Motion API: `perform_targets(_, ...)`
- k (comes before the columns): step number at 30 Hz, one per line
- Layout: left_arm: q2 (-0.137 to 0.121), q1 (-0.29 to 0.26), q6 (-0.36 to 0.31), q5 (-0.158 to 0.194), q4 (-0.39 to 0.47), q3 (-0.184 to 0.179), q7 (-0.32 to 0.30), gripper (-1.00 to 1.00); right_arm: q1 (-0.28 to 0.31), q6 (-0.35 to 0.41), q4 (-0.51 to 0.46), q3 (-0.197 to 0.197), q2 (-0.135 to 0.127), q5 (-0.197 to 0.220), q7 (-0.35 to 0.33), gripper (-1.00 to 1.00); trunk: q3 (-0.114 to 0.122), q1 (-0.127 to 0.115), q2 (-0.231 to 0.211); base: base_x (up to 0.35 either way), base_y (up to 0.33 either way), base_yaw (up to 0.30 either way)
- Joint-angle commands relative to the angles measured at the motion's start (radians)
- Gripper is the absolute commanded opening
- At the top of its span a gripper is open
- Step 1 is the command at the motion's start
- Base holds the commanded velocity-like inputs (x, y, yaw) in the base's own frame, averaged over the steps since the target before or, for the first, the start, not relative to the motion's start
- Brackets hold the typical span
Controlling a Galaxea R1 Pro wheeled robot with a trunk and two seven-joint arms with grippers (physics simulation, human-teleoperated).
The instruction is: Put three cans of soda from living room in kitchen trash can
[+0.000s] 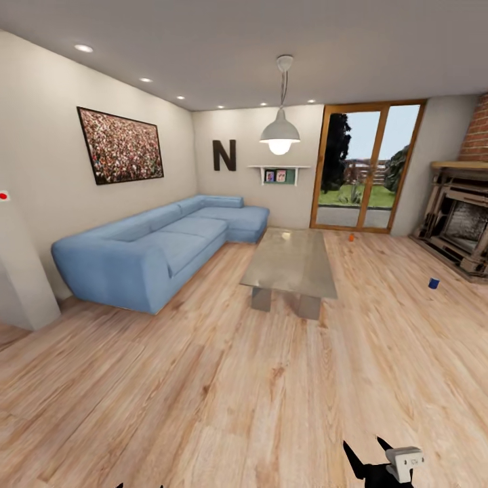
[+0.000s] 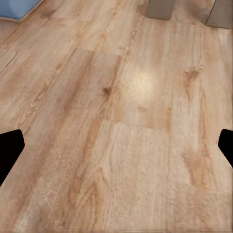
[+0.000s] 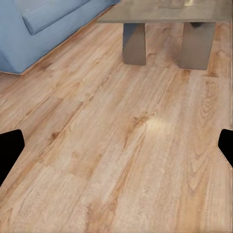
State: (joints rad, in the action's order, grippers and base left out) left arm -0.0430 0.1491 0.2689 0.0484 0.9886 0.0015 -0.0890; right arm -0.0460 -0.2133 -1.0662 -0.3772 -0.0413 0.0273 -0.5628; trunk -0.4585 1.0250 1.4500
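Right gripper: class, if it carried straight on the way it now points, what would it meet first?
Most likely the bare plank floor, which lies between the fingers of the right gripper. The coffee table legs stand farther on; depth is uncertain.

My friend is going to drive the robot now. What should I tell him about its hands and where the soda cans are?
Left gripper: open, holding nothing, over bare plank floor.
Right gripper: open, holding nothing, facing the coffee table legs.
Cans: an orange can stands on the floor near the glass doors, past the table. A blue can stands on the floor near the fireplace. I can't find the third can from here.
Done: no can picked up.
Left: drive closer, grab each can, find the third one, and carry them all to the kitchen bin.
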Motion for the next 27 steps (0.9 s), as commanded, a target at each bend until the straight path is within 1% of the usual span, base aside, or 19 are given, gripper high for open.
perform_targets(1,0.0,-0.001,0.0,0.002,-0.01,0.0,0.0,1.0,0.0,0.0,0.0,0.0,0.0,0.0,0.0,1.0,0.001,0.0,0.0,0.0,0.0,-0.231)
perform_targets(7,0.0,-0.022,0.0,-0.001,-0.034,-0.002,0.0,1.0,0.0,-0.002,0.0,0.0,0.001,-0.004,0.0,1.0,0.006,0.0,0.0,0.0,0.004,-0.231)
perform_targets(11,0.0,-0.027,0.0,-0.001,-0.042,-0.003,-0.001,1.0,0.0,-0.003,0.0,0.0,0.001,-0.005,0.0,1.0,0.009,0.0,0.0,0.026,0.129,-0.232)
perform_targets(22,-0.004,-0.029,-0.002,-0.002,-0.045,-0.005,-0.003,1.0,0.0,-0.004,0.001,0.0,0.0,-0.004,0.0,1.0,0.018,0.0,0.0,0.081,0.283,-0.232)
perform_targets(27,-0.006,-0.029,-0.002,-0.004,-0.045,-0.005,-0.003,1.0,0.0,-0.005,0.001,0.0,0.0,-0.004,0.0,1.0,0.022,0.0,0.0,0.152,0.296,-0.232)
